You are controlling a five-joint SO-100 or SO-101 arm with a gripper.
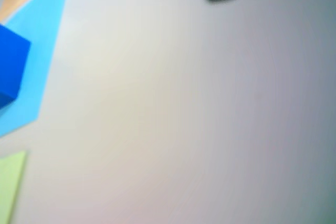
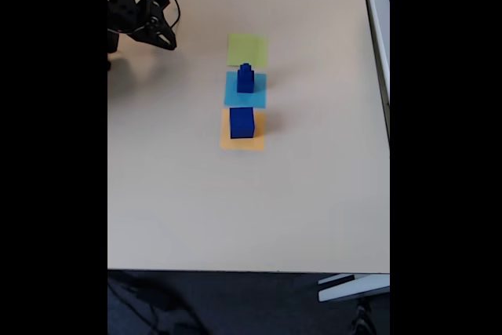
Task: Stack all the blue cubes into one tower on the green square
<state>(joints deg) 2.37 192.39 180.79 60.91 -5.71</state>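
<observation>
Blue cubes (image 2: 245, 78) sit well apart from the spread, empty pincer (image 2: 165, 39).

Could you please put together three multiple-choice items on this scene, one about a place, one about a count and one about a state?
1. In the fixed view, where does the largest of the blue cubes stand?
A. on the orange square
B. on the green square
C. on bare table

2. How many coloured squares lie in the row?
A. two
B. three
C. five

3. What is the state of the green square?
A. bare
B. holding a tower
C. under the gripper

Answers: 1 A, the big cube sits on orange. 2 B, green, light-blue square and orange. 3 A, nothing rests on it; the gripper is off to its left.
</observation>
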